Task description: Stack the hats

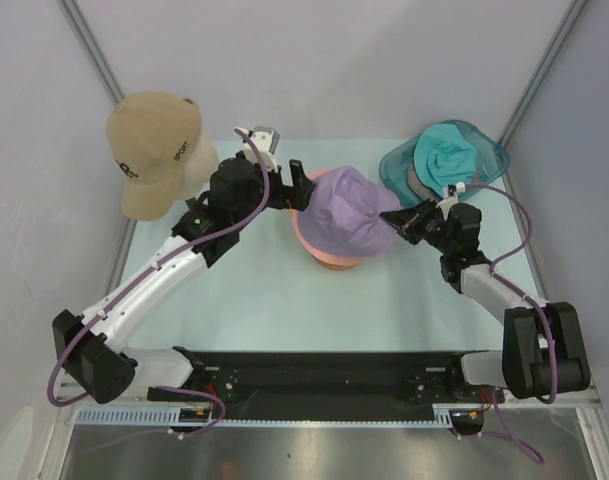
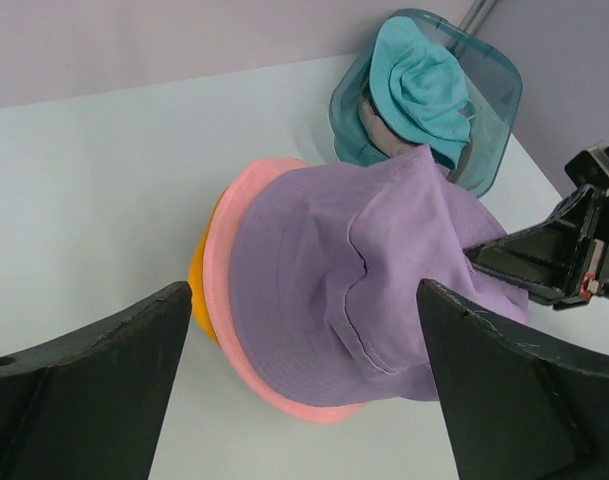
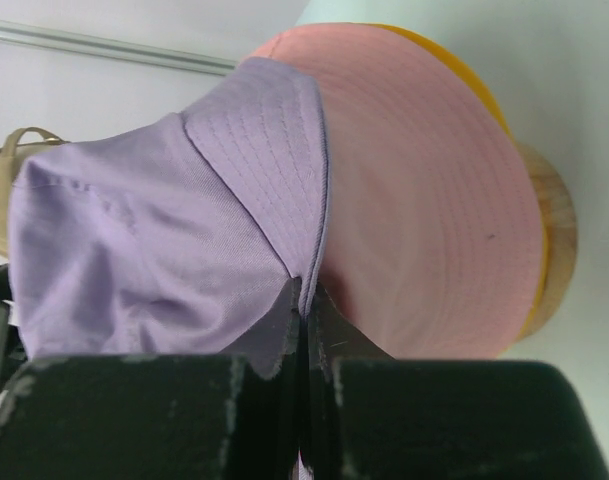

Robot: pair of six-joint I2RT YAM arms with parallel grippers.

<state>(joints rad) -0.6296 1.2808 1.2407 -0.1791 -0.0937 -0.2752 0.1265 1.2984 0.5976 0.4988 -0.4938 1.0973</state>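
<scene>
Top view: the lilac hat is draped mid-frame over the pink hat, so the stack looks partly built. The teal hat sits in its tub, upper right.

Left wrist: the left pincer gapes wide, level beside the pile, with the yellow-orange hat at the bottom.

Right wrist: the right pincer is clamped on lilac cloth, the arm low over the bench.

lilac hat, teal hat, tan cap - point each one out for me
lilac hat (image 1: 349,205): top external view, on its crown.
teal hat (image 2: 424,88): left wrist view, on its crumpled crown, inside the clear tub.
tan cap (image 1: 149,140): top external view, on its crown, far left.
</scene>
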